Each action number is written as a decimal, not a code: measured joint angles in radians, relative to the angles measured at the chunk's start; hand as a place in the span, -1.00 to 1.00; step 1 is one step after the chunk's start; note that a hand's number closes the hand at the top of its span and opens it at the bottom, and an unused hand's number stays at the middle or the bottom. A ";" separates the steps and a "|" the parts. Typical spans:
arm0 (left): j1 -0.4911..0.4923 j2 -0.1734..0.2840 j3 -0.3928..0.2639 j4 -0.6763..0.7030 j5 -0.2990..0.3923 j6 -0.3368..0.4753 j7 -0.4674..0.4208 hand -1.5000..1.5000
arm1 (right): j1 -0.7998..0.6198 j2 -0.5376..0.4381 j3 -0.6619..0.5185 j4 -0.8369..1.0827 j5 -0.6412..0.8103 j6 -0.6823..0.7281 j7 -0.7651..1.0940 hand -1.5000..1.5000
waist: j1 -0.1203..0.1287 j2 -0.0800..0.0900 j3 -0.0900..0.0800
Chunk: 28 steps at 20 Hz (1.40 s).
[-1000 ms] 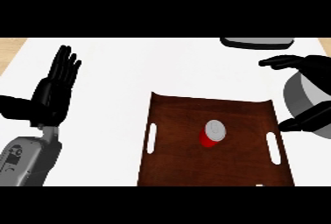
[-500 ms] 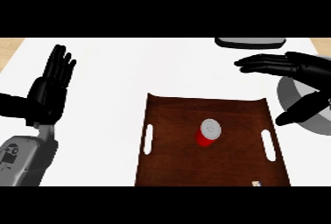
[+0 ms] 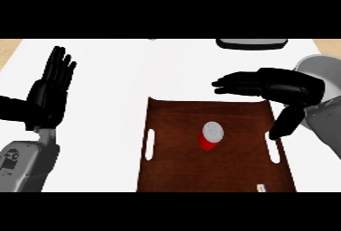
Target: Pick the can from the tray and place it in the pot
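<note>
Red can stands upright near the centre of the brown tray, ungrasped. Right hand hovers above the tray's far right corner, fingers held together. Left hand rests open. Grasp, lift and placement in the pot remain.

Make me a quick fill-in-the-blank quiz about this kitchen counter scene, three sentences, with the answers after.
1. The red can stands on the brown ____.
2. The hand nearer the can is the robot's ____ hand.
3. The left hand rests open with fingers pointing ____, at the view's left.

Missing words: tray; right; up
</note>
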<state>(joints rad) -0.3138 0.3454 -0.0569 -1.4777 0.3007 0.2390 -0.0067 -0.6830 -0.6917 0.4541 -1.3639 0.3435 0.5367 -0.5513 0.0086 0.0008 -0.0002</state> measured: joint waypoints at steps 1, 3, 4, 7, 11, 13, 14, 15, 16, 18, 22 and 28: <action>0.004 -0.007 0.001 0.000 -0.004 -0.001 -0.003 0.00 | 0.002 0.014 0.005 0.005 0.017 0.005 0.009 -1.00 | 0.000 0.000 0.000; 0.022 -0.010 0.002 -0.016 -0.013 -0.002 0.000 0.00 | 0.018 0.036 0.018 0.000 0.047 0.013 0.025 -1.00 | -0.001 -0.001 0.000; 0.016 -0.010 0.007 -0.015 -0.015 -0.006 0.004 0.00 | 0.014 0.048 0.024 0.014 0.064 0.018 0.025 -1.00 | -0.001 0.000 0.000; 0.015 -0.028 0.014 0.005 -0.027 -0.015 -0.013 0.00 | 0.045 0.077 0.033 0.009 0.109 0.023 0.029 -1.00 | -0.004 0.000 0.000; 0.040 -0.038 0.023 -0.037 -0.041 -0.018 0.007 0.00 | 0.060 0.114 0.024 0.014 0.158 0.024 0.022 -1.00 | -0.004 -0.001 0.000; 0.040 -0.044 0.027 -0.043 -0.048 -0.020 0.008 0.00 | 0.075 0.146 0.031 0.010 0.179 0.013 0.019 -1.00 | -0.004 -0.001 0.000; 0.035 -0.038 0.038 -0.039 -0.046 -0.031 0.011 0.00 | 0.079 0.160 0.026 0.004 0.185 0.015 0.021 -1.00 | -0.005 -0.001 0.000; 0.039 -0.044 0.043 -0.037 -0.044 -0.037 0.006 0.00 | 0.075 0.179 0.024 0.014 0.197 0.011 0.018 -1.00 | -0.004 -0.001 0.000; 0.046 -0.040 0.052 -0.044 -0.042 -0.047 0.009 0.00 | 0.087 0.186 0.018 -0.003 0.206 0.012 0.021 -1.00 | -0.005 -0.001 0.000; 0.064 -0.047 0.056 -0.064 -0.051 -0.049 0.012 0.00 | 0.107 0.194 0.008 -0.012 0.226 0.006 0.007 -1.00 | -0.005 -0.001 0.000; 0.064 -0.065 0.057 -0.074 -0.079 -0.044 0.020 0.00 | 0.139 0.219 0.008 -0.023 0.297 -0.006 0.018 -1.00 | -0.006 -0.001 0.000; 0.079 -0.090 0.061 -0.096 -0.105 -0.051 0.038 0.00 | 0.145 0.301 -0.007 0.046 0.409 -0.029 0.025 -1.00 | -0.004 -0.001 0.000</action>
<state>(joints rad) -0.2348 0.2550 0.0038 -1.5733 0.1952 0.1881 0.0315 -0.5382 -0.3904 0.4473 -1.3183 0.7521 0.5079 -0.5260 0.0043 0.0001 0.0000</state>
